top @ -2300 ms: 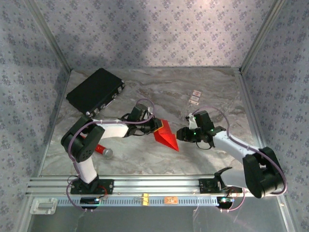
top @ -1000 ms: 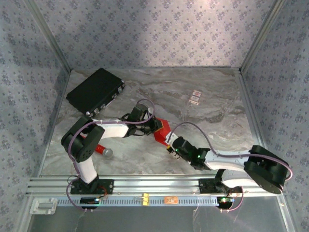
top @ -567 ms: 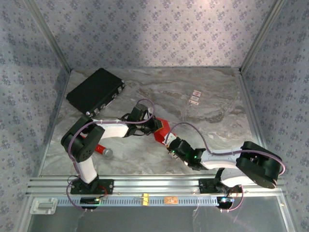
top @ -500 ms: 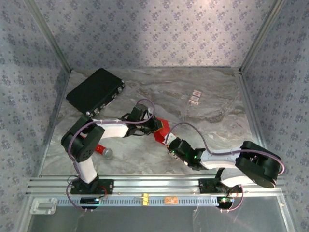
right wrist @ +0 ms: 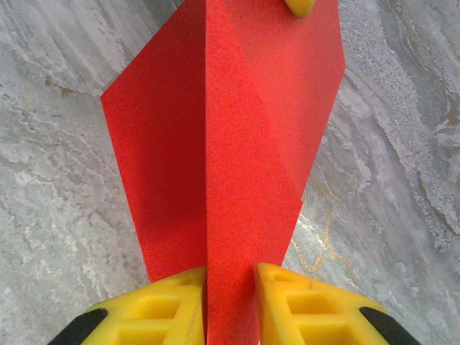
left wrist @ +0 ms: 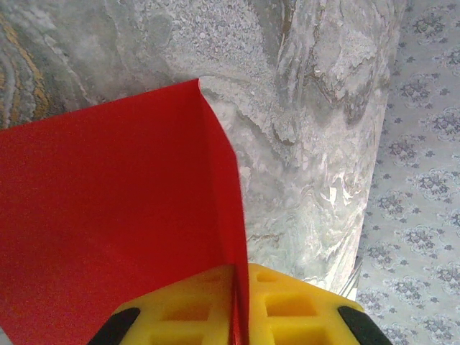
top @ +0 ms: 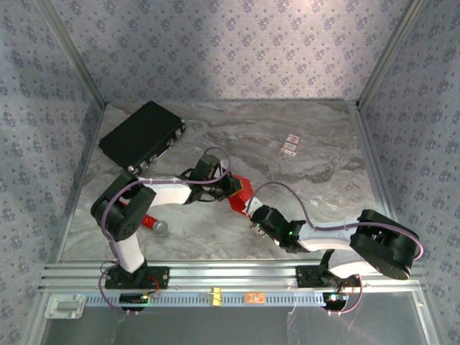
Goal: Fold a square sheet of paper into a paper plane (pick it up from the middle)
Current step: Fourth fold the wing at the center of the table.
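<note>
Mid-fold is judged: the red paper [top: 241, 194], near-right of the black case [top: 141, 134], is clamped at opposite ends by left pincer [left wrist: 236, 291] and right pincer [right wrist: 230, 291]; next, its centre crease likely needs sharpening.

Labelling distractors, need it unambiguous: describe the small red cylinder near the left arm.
On the marble table, find the left arm at the near left. The small cylinder lies just right of its big black joint, partly under the arm. Unlike the creased red paper mid-table, it is a short round red stick with a grey end.
</note>
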Controlling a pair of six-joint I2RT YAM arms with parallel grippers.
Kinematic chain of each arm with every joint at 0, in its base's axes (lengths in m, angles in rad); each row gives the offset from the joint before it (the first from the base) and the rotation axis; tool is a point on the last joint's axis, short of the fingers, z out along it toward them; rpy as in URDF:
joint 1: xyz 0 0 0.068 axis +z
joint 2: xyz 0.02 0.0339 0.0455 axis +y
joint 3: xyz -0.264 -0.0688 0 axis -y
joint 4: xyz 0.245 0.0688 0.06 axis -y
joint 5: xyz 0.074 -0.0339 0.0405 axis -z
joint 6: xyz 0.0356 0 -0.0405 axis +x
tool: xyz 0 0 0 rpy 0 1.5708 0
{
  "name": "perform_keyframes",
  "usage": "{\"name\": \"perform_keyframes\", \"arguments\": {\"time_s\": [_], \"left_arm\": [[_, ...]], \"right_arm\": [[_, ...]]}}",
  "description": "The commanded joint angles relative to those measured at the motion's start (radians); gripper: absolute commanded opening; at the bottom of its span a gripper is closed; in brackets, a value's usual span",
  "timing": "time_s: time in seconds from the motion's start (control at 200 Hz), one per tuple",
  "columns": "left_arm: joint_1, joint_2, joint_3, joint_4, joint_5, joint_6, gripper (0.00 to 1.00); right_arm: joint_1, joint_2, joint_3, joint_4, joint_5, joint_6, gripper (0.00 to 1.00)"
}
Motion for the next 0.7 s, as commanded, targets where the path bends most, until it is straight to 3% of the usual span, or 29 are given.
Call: {"name": "perform_keyframes", "arguments": {"time_s": [0.0, 0.53, 0.695], "left_arm": [[-0.007, 0.014, 0.021, 0.013, 0.018, -0.002, 0.11], [-0.006, 0.014, 0.019, 0.012, 0.019, -0.003, 0.11], [-0.006, 0.014, 0.018, 0.010, 0.019, -0.002, 0.11]], "right_arm": [[-0.005, -0.010, 0.018, 0.011, -0.014, 0.021, 0.24], [-0.017, -0.002, 0.015, 0.014, -0.015, 0.033, 0.24], [-0.020, 0.002, 0.017, 0.014, -0.027, 0.031, 0.19]]}}
